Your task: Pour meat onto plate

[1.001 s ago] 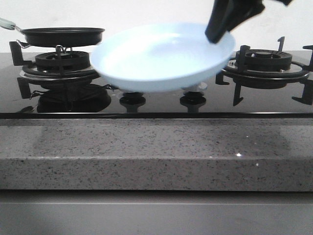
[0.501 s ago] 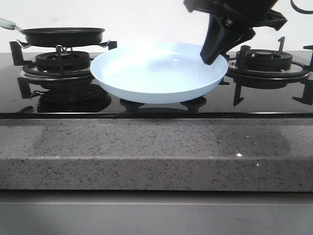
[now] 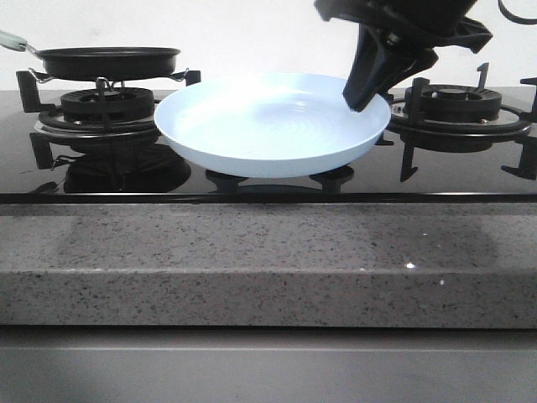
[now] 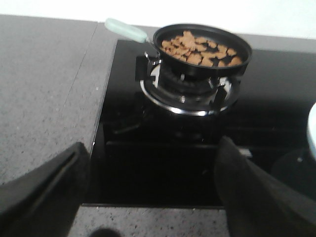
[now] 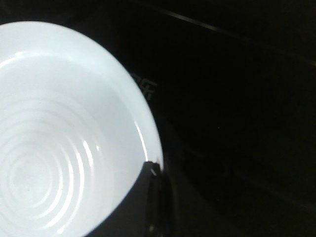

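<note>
My right hand (image 3: 362,94) grips the plate (image 3: 268,126) rim over the black stove (image 3: 470,172); left hand (image 4: 148,197) is wide, black stove with the frying pan before it.

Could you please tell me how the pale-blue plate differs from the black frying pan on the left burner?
The shallow round pale-blue plate is empty; the black frying pan holds reddish-brown meat chunks. The plate is pinched at its rim by the right tool; the frying pan sits on its burner, untouched by any tool. The frying pan has a pale handle; the plate has none. Both are round and shallow.
</note>
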